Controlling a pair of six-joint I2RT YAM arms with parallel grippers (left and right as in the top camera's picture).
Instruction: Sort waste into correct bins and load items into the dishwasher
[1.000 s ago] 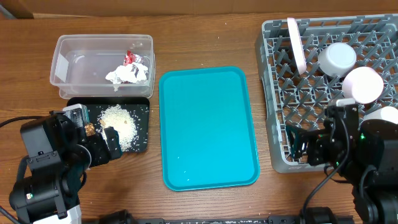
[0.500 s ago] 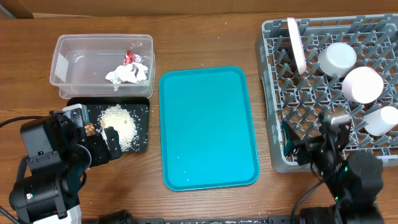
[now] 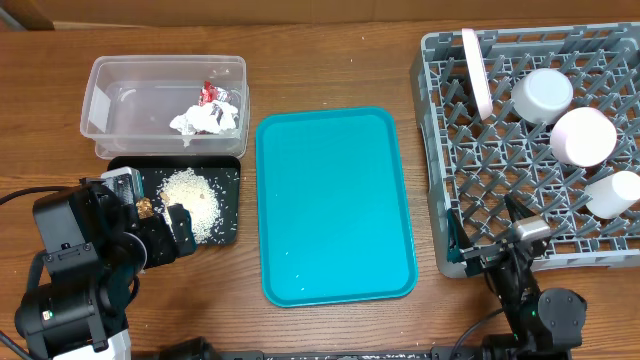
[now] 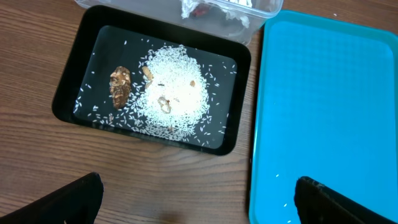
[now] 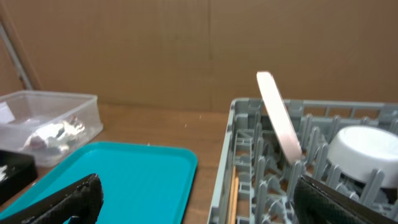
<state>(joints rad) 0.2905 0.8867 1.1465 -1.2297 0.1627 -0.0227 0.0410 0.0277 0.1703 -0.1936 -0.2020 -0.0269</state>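
The clear tub (image 3: pixel 120 95) holds the crumpled white napkin (image 3: pixel 205 120) and the red-and-silver foil wrapper (image 3: pixel 210 93). The black tray (image 3: pixel 228 175) holds the rice grains (image 3: pixel 192 195) and the brown lump (image 4: pixel 120 85). The grey dish rack (image 3: pixel 440 150) holds an upright pink plate (image 3: pixel 474 70), a white bowl (image 3: pixel 543 93), a pink bowl (image 3: pixel 583 135) and another white dish (image 3: pixel 612 193). The chopsticks (image 5: pixel 233 196) lie along the rack's left edge. My left gripper (image 4: pixel 199 205) is open and empty over the black tray. My right gripper (image 5: pixel 205 205) is open and empty at the rack's front left corner.
The teal serving tray (image 3: pixel 335 205) lies bare between the bins and the rack. A few rice grains cling to it near its front edge. A cardboard wall (image 5: pixel 186 50) stands behind the table. My right arm's base (image 3: pixel 545 310) sits at the front right.
My right arm has drawn back from above the rack toward the table's front edge, uncovering the white dish at the rack's right side. The left arm has not moved.
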